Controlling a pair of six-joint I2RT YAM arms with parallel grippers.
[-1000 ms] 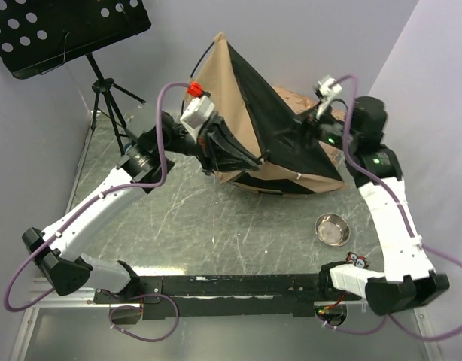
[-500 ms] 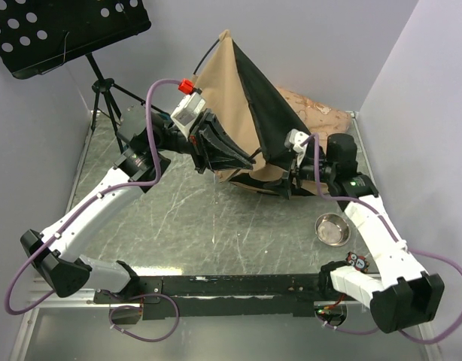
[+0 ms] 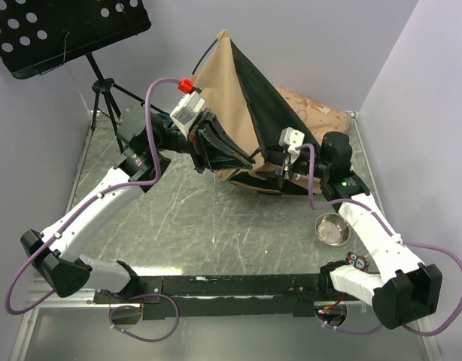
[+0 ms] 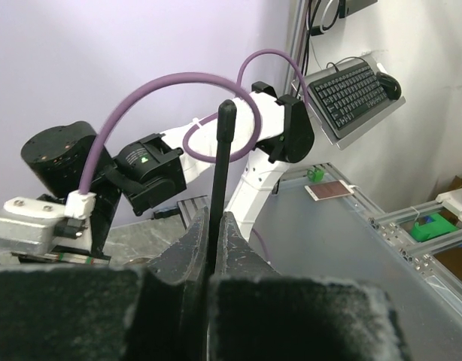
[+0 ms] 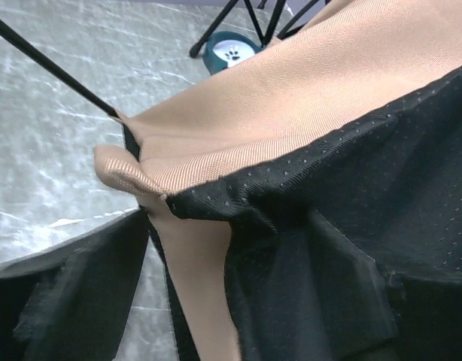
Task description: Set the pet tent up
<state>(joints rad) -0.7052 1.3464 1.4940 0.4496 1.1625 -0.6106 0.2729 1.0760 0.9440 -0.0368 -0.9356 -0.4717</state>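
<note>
The pet tent stands half raised at the back of the table, with tan cloth to the left and a black panel to the right. My left gripper is at its left front side, shut on a thin black pole that rises between the jaws. At the tent's lower front edge my right gripper is open. In the right wrist view the tan-and-black hem hangs between the wide jaws of the right gripper, and the black fabric lies behind the right finger. Another pole runs up to the left.
A small steel bowl sits near the right arm. A pinkish cushion lies behind the tent at the back right. A music stand on a tripod occupies the back left corner. A blue pet bowl shows beyond the tent. Walls close in on both sides.
My right arm has swung from the tent's back right side down to its lower front edge. The left gripper has shifted slightly with the pole, and the tent stands narrower and more upright.
</note>
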